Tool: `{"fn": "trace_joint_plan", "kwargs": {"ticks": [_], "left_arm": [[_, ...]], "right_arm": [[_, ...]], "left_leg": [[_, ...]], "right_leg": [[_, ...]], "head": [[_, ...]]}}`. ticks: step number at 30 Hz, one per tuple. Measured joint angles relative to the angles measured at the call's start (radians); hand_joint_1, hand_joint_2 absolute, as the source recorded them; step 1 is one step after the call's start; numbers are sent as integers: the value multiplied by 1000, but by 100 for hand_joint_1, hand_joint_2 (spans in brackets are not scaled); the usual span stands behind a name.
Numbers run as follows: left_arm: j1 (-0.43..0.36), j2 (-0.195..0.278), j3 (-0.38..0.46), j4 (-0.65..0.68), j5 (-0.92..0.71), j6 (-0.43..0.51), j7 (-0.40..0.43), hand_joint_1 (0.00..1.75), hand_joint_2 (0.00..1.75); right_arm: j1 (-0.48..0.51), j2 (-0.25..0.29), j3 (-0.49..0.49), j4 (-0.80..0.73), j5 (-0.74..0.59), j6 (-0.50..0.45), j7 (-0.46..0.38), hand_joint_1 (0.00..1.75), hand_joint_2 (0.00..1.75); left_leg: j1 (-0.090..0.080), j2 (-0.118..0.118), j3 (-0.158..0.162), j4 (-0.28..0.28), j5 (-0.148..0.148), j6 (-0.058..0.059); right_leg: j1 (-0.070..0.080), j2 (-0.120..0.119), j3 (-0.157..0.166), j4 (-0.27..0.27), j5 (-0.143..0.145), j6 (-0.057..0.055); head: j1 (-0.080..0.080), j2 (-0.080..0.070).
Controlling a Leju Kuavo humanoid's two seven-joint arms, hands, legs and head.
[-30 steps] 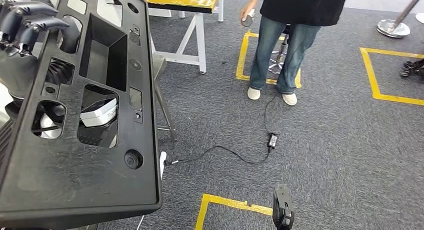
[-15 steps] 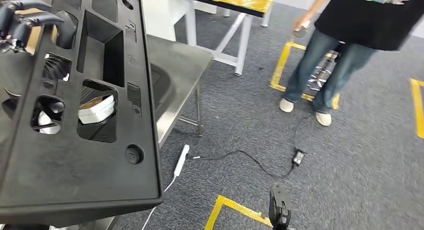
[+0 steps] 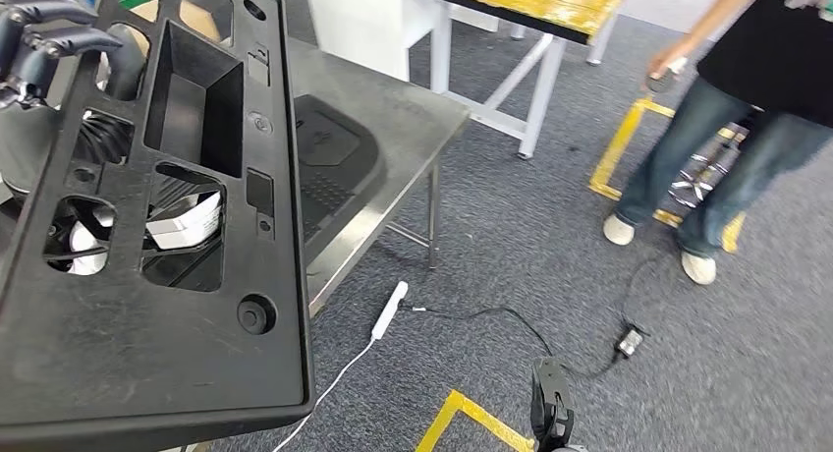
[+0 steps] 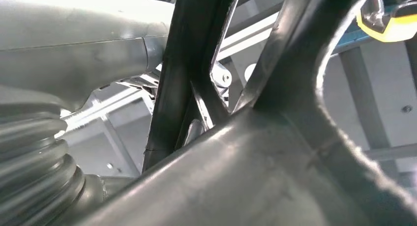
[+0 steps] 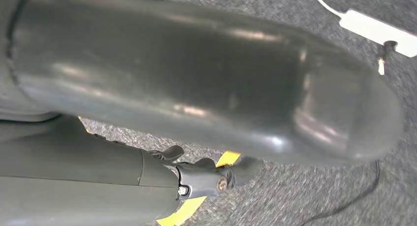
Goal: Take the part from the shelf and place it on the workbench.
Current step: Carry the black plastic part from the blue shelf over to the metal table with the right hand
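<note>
**Operator:** Black moulded plastic fills the near left of the head view. Identify it.

**Technician:** That is the part (image 3: pixel 147 305), a flat panel with several cut-out windows and one deep rectangular recess. It is held up in the air, tilted, in front of the robot and over the near end of the steel counter (image 3: pixel 393 128). It does not rest on the counter.

**Operator:** State of the left robot hand?

**Technician:** The left robot hand (image 3: pixel 44 39) grips the part at its upper left corner. Dark fingers curl over the panel's edge, and the ribbed wrist cover shows through the cut-outs. In the left wrist view the part's ribs (image 4: pixel 275 152) lie close against the camera.

**Operator:** Right robot hand?

**Technician:** The right robot hand (image 5: pixel 196 179) hangs low over the grey carpet (image 3: pixel 589 305). Its fingers are partly hidden and blurred; cannot tell whether they are apart or curled.

**Operator:** Surroundings?

**Technician:** A dark moulded tray (image 3: pixel 329 157) lies on the counter. A white power strip (image 3: pixel 386 311) lies on the carpet just beside the counter's leg, joined to a black cable (image 3: pixel 511 324). Yellow floor tape (image 3: pixel 472 418) marks squares. A person in jeans (image 3: pixel 727 147) stands well apart, to the right. A white-legged table with a yellow top (image 3: pixel 530 5) stands behind.
</note>
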Motion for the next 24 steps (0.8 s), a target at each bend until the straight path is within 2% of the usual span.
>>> {"fn": "trace_joint_plan", "kwargs": {"ticks": [1,2,3,4,6,7,8,10,11,12,14,15,16,17,18,19,21,23,24], "left_arm": [[2,0,-1,0,0,0,0,175,175],[3,0,-1,0,-1,0,0,175,175],[3,0,-1,0,-2,0,0,175,175],[3,0,-1,0,-2,0,0,175,175],[1,0,-1,0,-2,0,0,175,175],[0,0,-1,0,-2,0,0,175,175],[0,0,-1,0,-1,0,0,175,175],[-1,0,-1,0,0,0,0,175,175],[-1,0,-1,0,0,0,0,175,175],[-2,-1,-1,0,1,0,0,175,175],[-3,-3,-1,0,1,0,0,175,175],[-3,-5,-1,0,1,0,0,175,175],[-2,-6,-1,1,2,0,0,175,175],[-1,-6,-1,2,3,-1,0,175,175],[-1,-7,-1,3,5,-1,0,175,175],[-1,-7,-1,4,7,-1,0,175,175],[-1,-8,-1,4,11,-1,0,175,175],[-2,-9,-1,4,13,0,0,175,175],[-2,-9,-1,4,13,0,0,175,175]], "right_arm": [[2,0,0,0,0,0,1,0,0],[2,-1,1,0,0,0,1,0,0],[1,-1,1,0,0,0,2,0,0],[0,-1,2,0,0,0,2,0,0],[-3,0,2,0,0,1,2,0,0],[-4,0,2,0,0,1,2,0,0],[-5,0,2,0,0,1,2,0,0],[-6,-1,2,0,0,1,2,0,0],[-8,-1,2,0,-1,1,2,0,0],[-9,-1,2,0,-3,0,2,0,0],[-9,-2,2,0,-11,-4,1,0,0],[-8,-2,2,1,-15,-6,0,0,0],[-7,-2,2,1,-19,-7,1,0,0],[-5,-3,2,2,-22,-8,1,0,0],[-5,-3,2,2,-24,-8,2,0,0],[-5,-3,2,2,-25,-8,2,0,0],[-7,-4,2,2,-27,-8,1,0,0],[-8,-3,2,2,-29,-8,0,0,0],[-8,-2,2,3,-31,-8,0,0,0]], "left_leg": [[1,10,-22,50,-18,-1],[2,16,-28,68,-19,-1],[2,20,-13,46,-2,-1],[2,29,21,-9,25,1],[-4,75,99,-144,66,9],[-8,90,121,-183,74,14],[-13,97,130,-203,74,19],[-13,70,127,-206,80,30],[-11,57,126,-209,84,35],[-7,47,127,-211,88,41],[-2,29,125,-214,93,49],[-1,20,124,-214,95,52],[-1,10,122,-214,95,52],[-2,1,121,-214,96,53],[-2,-7,121,-213,96,53],[-2,-13,121,-213,97,53],[-3,-22,121,-213,98,49],[-7,-26,118,-211,98,45],[-9,-27,117,-210,99,46]], "right_leg": [[2,-16,0,0,-1,-1],[3,-32,0,0,-2,-2],[3,-47,1,0,-2,-2],[3,-61,3,0,-3,-2],[9,-86,8,1,-7,1],[13,-97,10,1,-9,4],[17,-108,11,1,-11,9],[18,-125,12,0,-13,17],[16,-114,8,6,-18,22],[14,-89,-2,29,-31,24],[10,-25,-51,130,-76,23],[10,-7,-85,199,-101,22],[10,0,-116,254,-118,22],[10,2,-133,282,-122,25],[9,4,-132,270,-111,31],[9,4,-112,222,-87,38],[8,8,-44,78,-31,45],[9,12,-5,-1,-3,38],[10,12,-3,-5,0,34]], "head": [[0,0],[0,0],[0,0],[0,0],[0,0],[2,0],[3,0],[5,0],[6,0],[7,0],[11,0],[12,0],[14,0],[14,0],[14,0],[14,0],[13,0],[13,0],[12,0]]}}
